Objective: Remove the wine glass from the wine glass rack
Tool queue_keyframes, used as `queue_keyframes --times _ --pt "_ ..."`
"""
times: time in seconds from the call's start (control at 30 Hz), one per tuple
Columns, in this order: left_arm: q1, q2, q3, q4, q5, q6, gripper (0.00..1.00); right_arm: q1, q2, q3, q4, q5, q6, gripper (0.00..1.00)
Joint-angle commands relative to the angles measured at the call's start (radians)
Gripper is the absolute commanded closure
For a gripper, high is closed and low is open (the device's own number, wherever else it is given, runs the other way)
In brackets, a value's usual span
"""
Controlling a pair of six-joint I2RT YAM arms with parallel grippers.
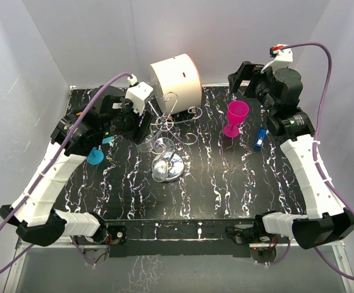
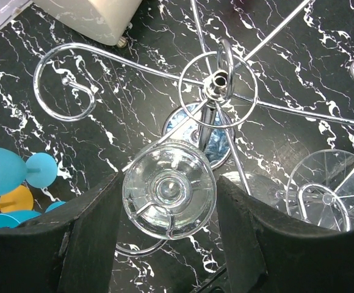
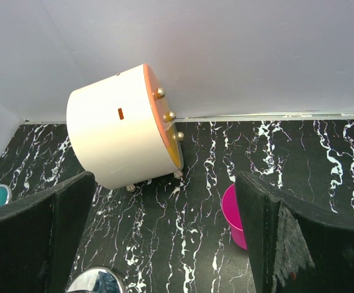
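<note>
Glass is what your left wrist view settles: the wine glass [image 2: 168,196] sits at lower centre, foot toward the lens, gripped between the left gripper [image 2: 168,241]'s fingers, just above the wine glass rack [image 2: 218,82]. Overhead, that grip is hidden. At right, your right gripper [image 3: 165,244] gapes empty before the white drum [image 3: 123,127].

- The top external view looks down from above and behind the arm bases over the whole black marbled counter [image 1: 226,189].
- The left wrist view looks straight down, close over the silver wire scroll-armed rack [image 2: 218,82].
- The right wrist view faces the back wall; it shares the white cylindrical drum [image 3: 119,131] with the top view.
</note>
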Motion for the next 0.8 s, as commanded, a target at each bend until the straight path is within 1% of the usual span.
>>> queue_keyframes --times 0.0,0.57,0.77 --pt "-0.004 -0.064 -0.001 0.035 0.038 0.023 0.83 -0.003 -0.026 -0.002 0.075 -0.006 0.003 0.02" --pt "-0.003 -0.138 -0.038 0.021 0.029 0.030 0.85 -0.003 -0.028 0.001 0.076 -0.011 0.006 0.02" --pt "-0.004 -0.136 -0.038 0.004 0.047 0.036 0.86 -0.003 -0.024 0.004 0.080 -0.022 0.015 0.02"
